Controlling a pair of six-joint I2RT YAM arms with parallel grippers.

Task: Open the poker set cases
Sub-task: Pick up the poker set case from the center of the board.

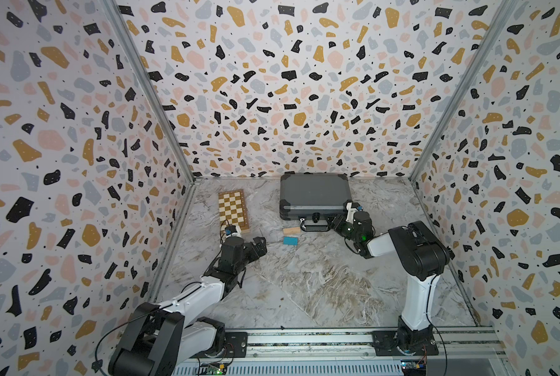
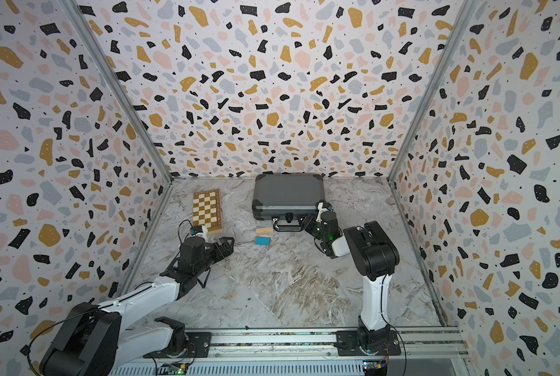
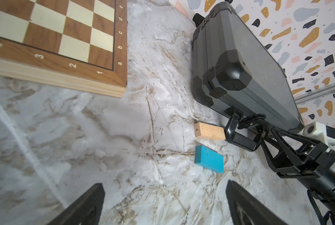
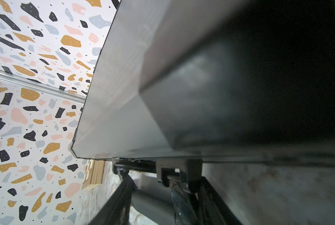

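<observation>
The poker set case (image 1: 314, 195) (image 2: 286, 193) is a dark grey briefcase with black corner guards. It lies flat and closed at the back of the table, with its handle (image 3: 238, 139) facing the front. My right gripper (image 1: 332, 221) (image 2: 308, 223) (image 3: 264, 132) is at the case's front edge. In the right wrist view its jaws (image 4: 162, 187) stand partly apart, astride the handle's right end and a silver latch (image 4: 170, 173). My left gripper (image 1: 260, 242) (image 3: 164, 187) hovers open over bare table, left of the case, holding nothing.
A closed wooden chessboard box (image 1: 234, 210) (image 3: 55, 39) lies left of the case. A small wooden block (image 1: 291, 230) (image 3: 209, 131) and a blue block (image 1: 290, 241) (image 3: 209, 158) lie near the left end of the handle. Patterned walls enclose three sides.
</observation>
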